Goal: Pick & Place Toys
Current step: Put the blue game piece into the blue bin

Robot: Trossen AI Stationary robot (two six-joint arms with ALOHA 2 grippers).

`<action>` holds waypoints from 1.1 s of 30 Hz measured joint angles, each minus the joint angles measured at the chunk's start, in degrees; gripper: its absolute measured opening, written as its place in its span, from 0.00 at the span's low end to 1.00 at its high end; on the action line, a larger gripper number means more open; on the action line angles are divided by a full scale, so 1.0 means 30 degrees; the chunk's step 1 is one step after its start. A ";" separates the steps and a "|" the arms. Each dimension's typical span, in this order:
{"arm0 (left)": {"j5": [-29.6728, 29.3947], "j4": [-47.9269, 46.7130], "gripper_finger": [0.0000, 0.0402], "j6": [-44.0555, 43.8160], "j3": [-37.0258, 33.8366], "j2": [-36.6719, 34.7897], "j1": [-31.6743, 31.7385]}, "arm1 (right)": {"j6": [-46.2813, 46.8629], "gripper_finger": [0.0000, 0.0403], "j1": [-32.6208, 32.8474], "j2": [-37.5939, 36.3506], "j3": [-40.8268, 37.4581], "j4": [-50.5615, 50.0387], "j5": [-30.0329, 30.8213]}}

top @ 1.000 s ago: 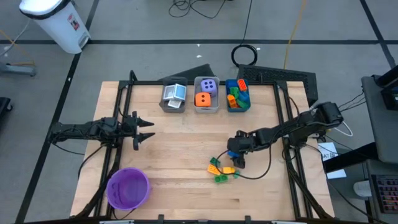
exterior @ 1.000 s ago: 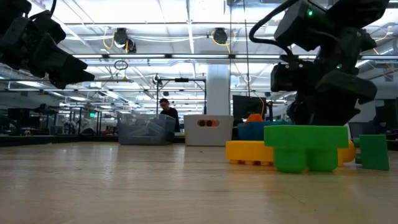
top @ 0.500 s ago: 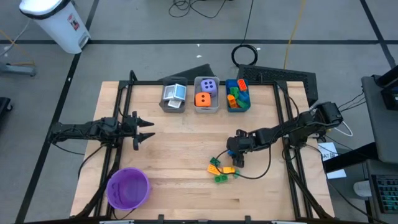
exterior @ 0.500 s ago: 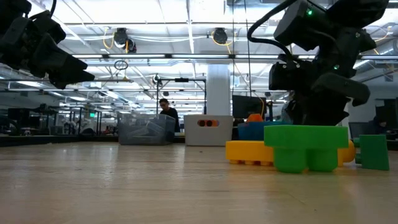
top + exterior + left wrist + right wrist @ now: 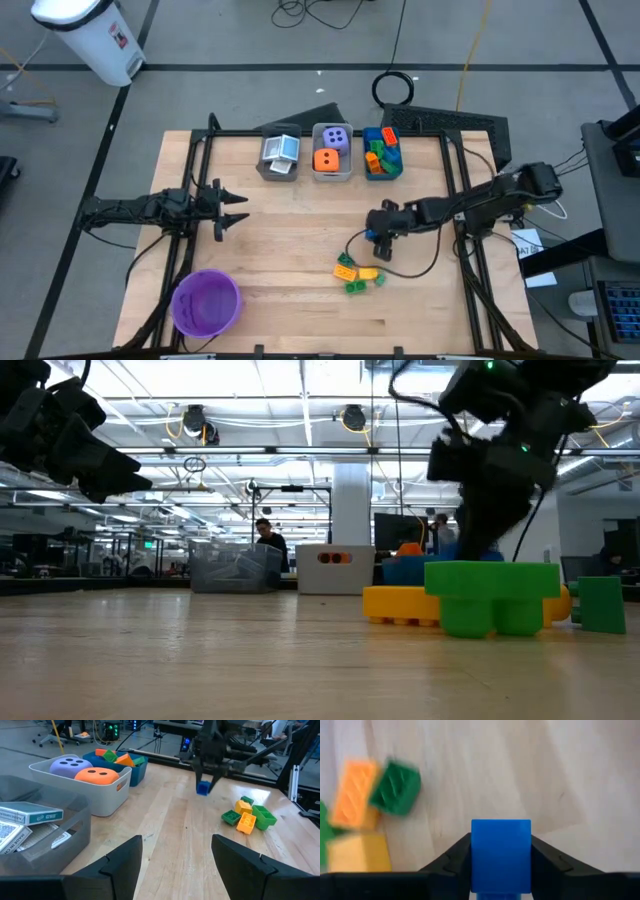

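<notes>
Gripping blue brick (image 5: 500,851) above table (image 5: 290,270)

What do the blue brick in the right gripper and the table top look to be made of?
Blue brick, held between the right gripper's fingers: probably hard moulded plastic, an even saturated colour with flat faces and crisp edges. Table top: looks like light wood planks, with visible grain and seams and only a faint sheen.
</notes>
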 joint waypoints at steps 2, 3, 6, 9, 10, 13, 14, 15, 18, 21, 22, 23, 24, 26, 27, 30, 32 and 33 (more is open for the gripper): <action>0.0000 0.0000 0.61 0.0000 0.0001 0.0000 0.0007 | -0.0044 0.35 -0.0555 -0.0917 0.0007 0.0032 0.0007; 0.0000 0.0000 0.61 0.0000 0.0000 0.0000 0.0006 | -0.0106 0.35 -0.0852 -0.1351 0.0007 0.0007 0.0012; 0.0000 0.0000 0.61 0.0000 0.0003 0.0002 0.0004 | -0.0533 0.36 -0.1880 -0.2621 0.0007 0.0242 0.0527; 0.0000 0.0000 0.61 0.0000 0.0000 0.0002 0.0006 | -0.0966 0.35 -0.3062 -0.3608 0.0007 0.0514 0.1670; 0.0000 0.0000 0.61 0.0000 0.0000 0.0002 0.0005 | -0.0992 0.34 -0.3491 -0.3908 0.0007 0.0555 0.2027; 0.0000 0.0002 0.61 0.0000 0.0002 0.0000 0.0004 | -0.1016 0.34 -0.4990 -0.4342 0.0007 0.1600 0.2583; 0.0000 0.0006 0.61 0.0000 0.0000 -0.0004 0.0007 | -0.1024 0.34 -0.5493 -0.4391 0.0007 0.1923 0.2585; 0.0000 0.0003 0.61 0.0000 0.0000 -0.0004 0.0004 | -0.1118 0.34 -0.5990 -0.4392 0.0007 0.2318 0.2577; 0.0000 0.0000 0.61 0.0000 0.0000 0.0002 0.0007 | -0.1960 0.35 -0.7380 -0.4109 0.0007 0.3730 0.2586; 0.0000 0.0005 0.61 0.0000 0.0000 -0.0006 0.0000 | -0.2284 0.36 -0.8770 -0.3722 0.0007 0.4817 0.2601; 0.0000 0.0004 0.61 0.0000 0.0000 -0.0002 0.0007 | -0.2347 0.35 -0.9215 -0.3579 0.0007 0.5160 0.2618; 0.0000 0.0000 0.61 0.0000 0.0000 -0.0001 0.0004 | -0.2454 0.35 -0.9637 -0.3423 0.0007 0.5398 0.2636; 0.0000 0.0001 0.61 0.0000 0.0000 0.0001 0.0001 | -0.2526 0.35 -1.0016 -0.3241 0.0007 0.5626 0.2652; 0.0000 0.0000 0.61 0.0000 0.0000 -0.0005 0.0004 | -0.2594 0.34 -1.0762 -0.2826 0.0007 0.6022 0.2637; 0.0000 0.0000 0.61 0.0000 0.0000 -0.0006 0.0007 | -0.2590 0.34 -1.1106 -0.2582 0.0007 0.6234 0.2630; 0.0000 0.0000 0.61 0.0000 0.0000 -0.0006 0.0003 | -0.2599 0.35 -1.2069 -0.1801 0.0007 0.6573 0.2608; 0.0003 0.0000 0.61 0.0000 0.0000 -0.0002 0.0004 | -0.2597 0.36 -1.2697 -0.1376 0.0007 0.6519 0.2624; 0.0000 0.0000 0.61 0.0000 0.0000 -0.0005 0.0000 | -0.2597 0.36 -1.2990 -0.1220 0.0007 0.6513 0.2639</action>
